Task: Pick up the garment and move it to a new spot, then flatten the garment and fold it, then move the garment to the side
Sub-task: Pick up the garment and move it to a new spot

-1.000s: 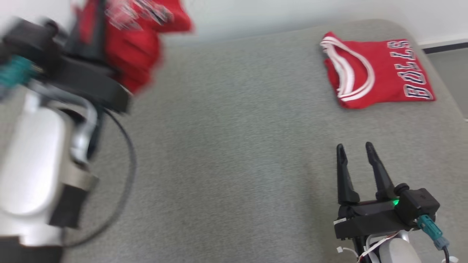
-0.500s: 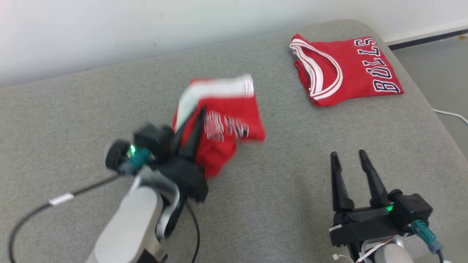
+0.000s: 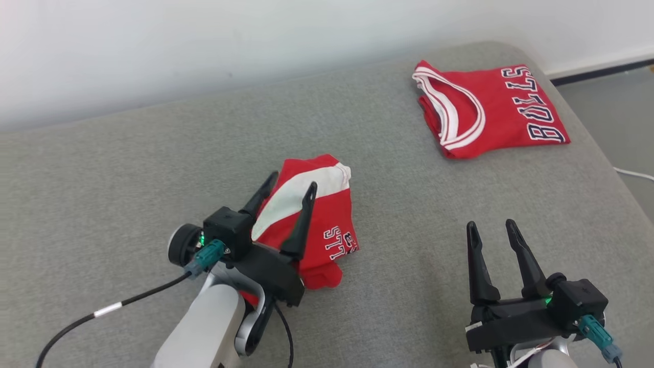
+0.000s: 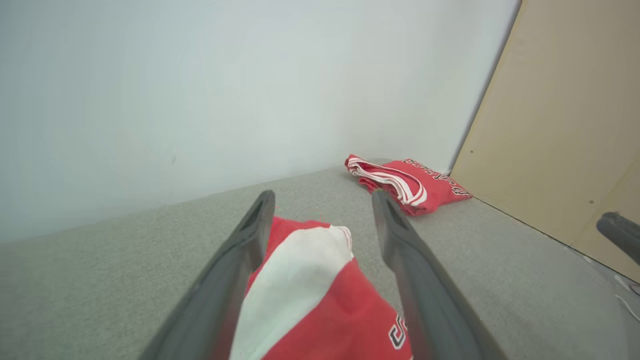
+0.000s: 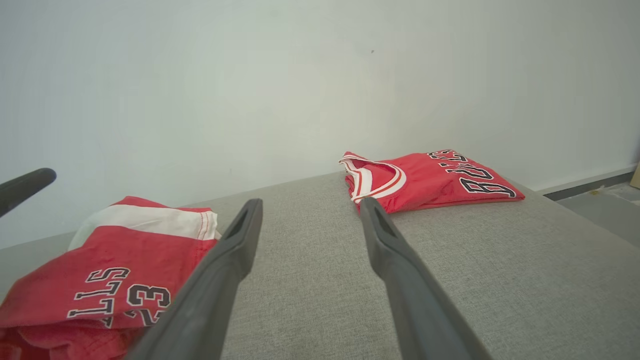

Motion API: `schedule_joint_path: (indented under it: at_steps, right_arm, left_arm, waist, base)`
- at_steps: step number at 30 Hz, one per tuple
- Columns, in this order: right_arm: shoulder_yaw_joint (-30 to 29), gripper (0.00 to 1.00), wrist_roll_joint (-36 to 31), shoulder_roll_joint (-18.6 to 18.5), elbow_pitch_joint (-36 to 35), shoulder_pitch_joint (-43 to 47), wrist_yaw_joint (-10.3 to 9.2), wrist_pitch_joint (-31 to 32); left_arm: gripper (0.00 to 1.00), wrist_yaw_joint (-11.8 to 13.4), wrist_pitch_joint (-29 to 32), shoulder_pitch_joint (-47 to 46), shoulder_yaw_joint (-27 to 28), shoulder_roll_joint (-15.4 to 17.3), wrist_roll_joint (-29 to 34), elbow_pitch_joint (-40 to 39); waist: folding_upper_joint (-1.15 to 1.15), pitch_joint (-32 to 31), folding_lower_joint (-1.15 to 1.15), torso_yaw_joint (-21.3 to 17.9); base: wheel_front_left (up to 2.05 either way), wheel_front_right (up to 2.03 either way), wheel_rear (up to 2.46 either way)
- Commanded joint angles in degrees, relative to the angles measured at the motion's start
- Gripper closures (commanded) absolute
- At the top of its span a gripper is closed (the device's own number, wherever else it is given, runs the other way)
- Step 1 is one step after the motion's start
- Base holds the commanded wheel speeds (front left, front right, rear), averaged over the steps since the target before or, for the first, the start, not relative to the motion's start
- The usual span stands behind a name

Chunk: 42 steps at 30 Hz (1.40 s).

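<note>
1. Left gripper (image 3: 292,182): fingers spread wide, astride the crumpled red garment (image 3: 327,225) lying mid-way along the grey cushion (image 3: 127,179).
2. Right gripper (image 3: 490,225): fingers parted, well apart from it.
3. Folded jersey (image 3: 490,110): far right corner.

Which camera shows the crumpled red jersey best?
The head view: nearly the whole crumpled jersey shows, partly behind the left gripper. The left wrist view crops its near end; the right wrist view shows its lettered side.

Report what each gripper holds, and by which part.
Nothing is held. The left gripper has its jaws open astride the crumpled red-and-white fabric jersey, which lies on the grey cushion; the right gripper, jaws open, hovers over bare cushion.
</note>
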Motion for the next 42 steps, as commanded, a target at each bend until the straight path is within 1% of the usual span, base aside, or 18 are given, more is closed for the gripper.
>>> schedule_joint_path:
  at_steps: [1,6,14,19,24,29,33,38,42]
  right_arm:
    - [-0.3,0.0,-0.5,0.2,-0.2,0.8,-0.16,-0.3]
    - [-1.2,0.0,-0.9,0.2,-0.8,1.6,-0.16,-0.3]
    - [-2.5,0.0,-1.7,0.2,-1.4,2.7,-0.16,-0.3]
    - [-3.1,0.0,-2.1,0.1,-1.5,3.5,-0.16,-0.3]
    - [-3.3,0.0,-2.0,0.2,-1.7,4.1,-0.16,-0.3]
    - [-3.8,0.0,-2.0,0.2,-2.0,5.1,-0.16,-0.3]
    - [-3.8,0.0,-2.1,0.1,-1.8,5.4,-0.16,-0.3]
    - [-3.8,0.0,-2.0,0.2,-1.5,5.5,-0.16,-0.3]
    - [-4.3,0.0,-2.0,0.1,-0.9,6.2,-0.16,-0.3]
  left_arm:
    - [0.0,0.6,-0.6,-0.4,0.5,0.3,0.2,-1.1]
    - [0.0,3.4,-1.1,1.9,2.2,4.0,2.7,-5.9]
    - [0.0,6.4,-1.6,8.4,8.0,8.9,1.7,-11.4]
    - [0.0,7.9,-1.6,13.8,11.9,11.6,2.1,-14.9]
    - [0.0,8.1,-1.5,19.8,15.3,13.4,2.6,-19.3]
    - [0.0,8.3,-1.6,25.0,19.4,13.8,3.4,-23.5]
    - [0.0,8.0,-1.6,28.6,22.4,12.5,4.5,-26.3]
    - [0.0,6.5,-1.6,32.7,25.3,10.4,5.4,-28.3]
    - [0.0,5.2,-1.6,34.8,26.7,8.9,6.8,-27.5]
  waist:
    - [0.0,-2.0,0.0,2.3]
    - [0.0,-3.9,0.0,5.4]
    - [0.0,-5.6,0.0,8.9]
    - [0.0,-6.7,0.0,10.3]
    - [0.0,-7.6,0.0,11.2]
    - [0.0,-8.2,0.0,12.3]
    - [0.0,-8.6,0.0,12.7]
    - [0.0,-9.3,0.0,13.0]
    - [0.0,-10.0,0.0,13.6]
  base:
    - [0.0,0.0,0.0]
    - [0.0,0.0,0.0]
    - [0.0,0.0,0.0]
    - [0.0,0.0,0.0]
    - [0.0,0.0,0.0]
    - [0.0,0.0,0.0]
    - [0.0,0.0,0.0]
    - [0.0,0.0,0.0]
    - [0.0,0.0,0.0]
